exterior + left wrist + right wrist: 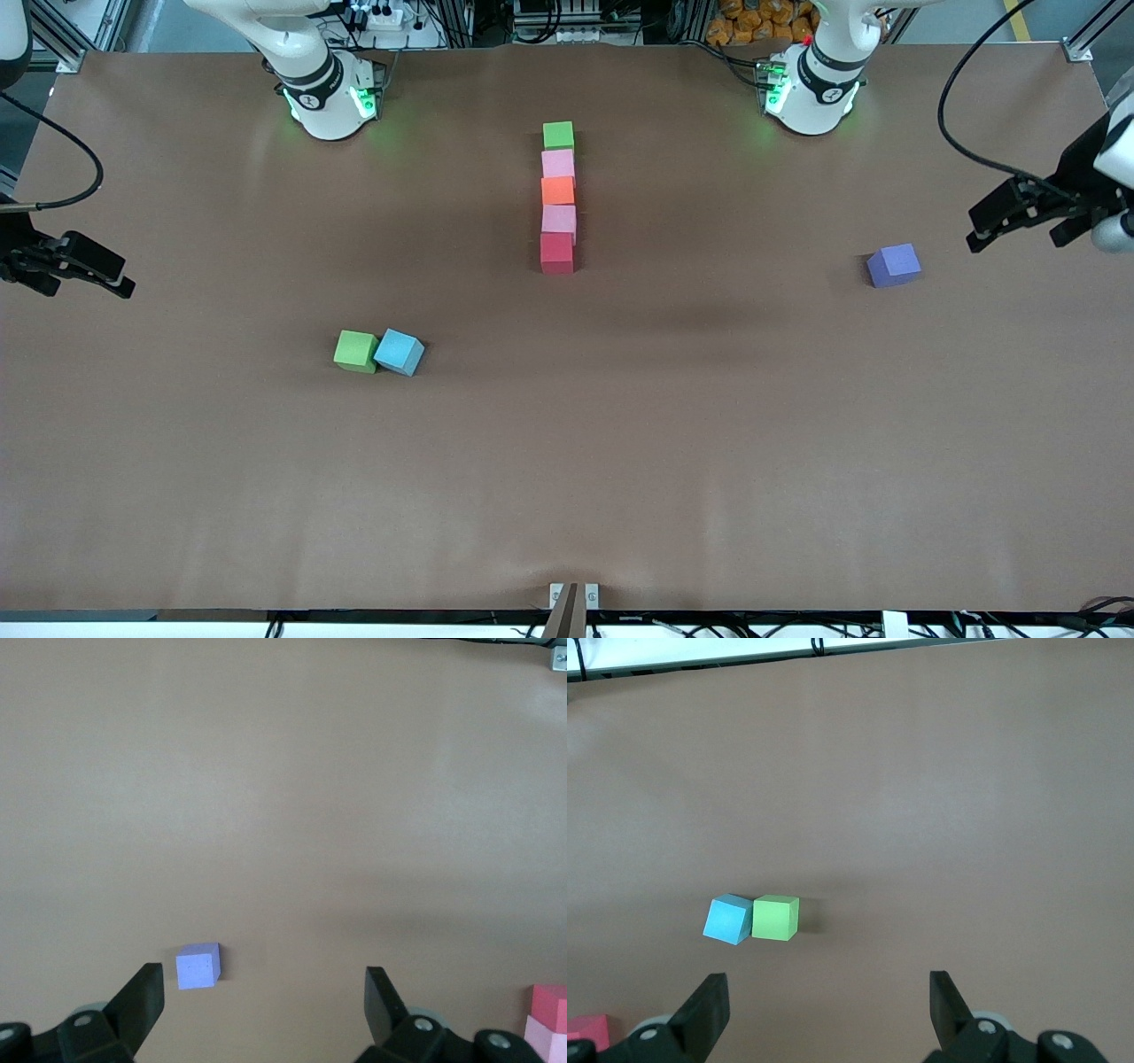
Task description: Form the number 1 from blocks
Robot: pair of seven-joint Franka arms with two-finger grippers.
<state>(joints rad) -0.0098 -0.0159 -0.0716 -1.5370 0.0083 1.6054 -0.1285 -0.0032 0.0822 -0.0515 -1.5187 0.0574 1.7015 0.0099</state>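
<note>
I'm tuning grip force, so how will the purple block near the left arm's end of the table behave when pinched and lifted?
The purple block looks like matte foam, so it is probably very light and may squash slightly under a firm pinch. Its flat faces and square edges suggest it will not roll. Its dull surface should give grip rather than slip. It stands alone, so a push should slide it freely.

A plain brown surface [266, 496]. On it, solid-coloured blocks: green block [558, 136], pink block [558, 164], orange block [558, 190], a second pink block [559, 219], red block [556, 252]. Another green cube [356, 351] (brighter, lime-ish), a light blue block [399, 352], a purple block [893, 265]. Both pincers are black.
</note>
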